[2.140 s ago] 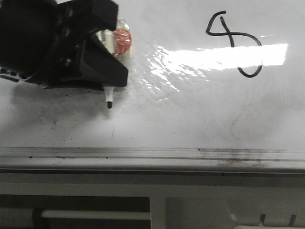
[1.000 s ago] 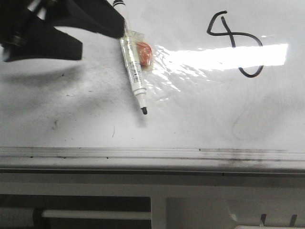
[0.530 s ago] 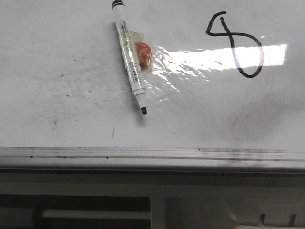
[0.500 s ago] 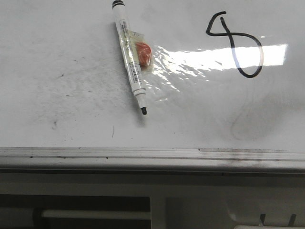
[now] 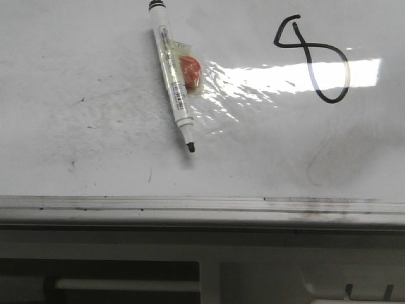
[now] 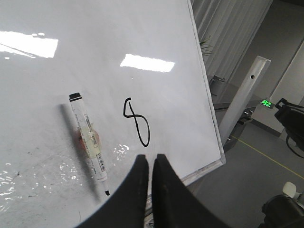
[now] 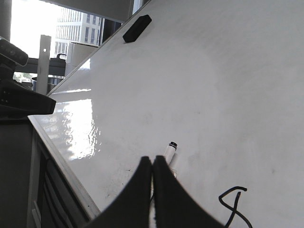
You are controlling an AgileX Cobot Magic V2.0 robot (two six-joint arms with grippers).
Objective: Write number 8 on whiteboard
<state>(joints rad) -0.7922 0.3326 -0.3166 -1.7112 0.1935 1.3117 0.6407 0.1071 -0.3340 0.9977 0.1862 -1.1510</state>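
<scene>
Glossy white fills nearly every view: the whiteboard lies flat, smudged grey and dotted with small black specks, and a bright strip of reflected light crosses it. Above it, the left gripper hangs with its two black fingers pressed together, nothing between them. The right gripper hangs over the board the same way, fingers closed against each other and empty. Neither gripper shows in the front view. A marker lies loose on the board, touched by neither gripper, its uncapped black tip pointing toward the near edge and its black end cap toward the far edge. A small orange-red piece under clear tape sits against the marker's barrel. Well apart from the marker, toward the board's far right corner, stands the number 8, a slanted black loop with a small hooked upper part and a larger lower loop. A silver edge rail runs along the near edge.
</scene>
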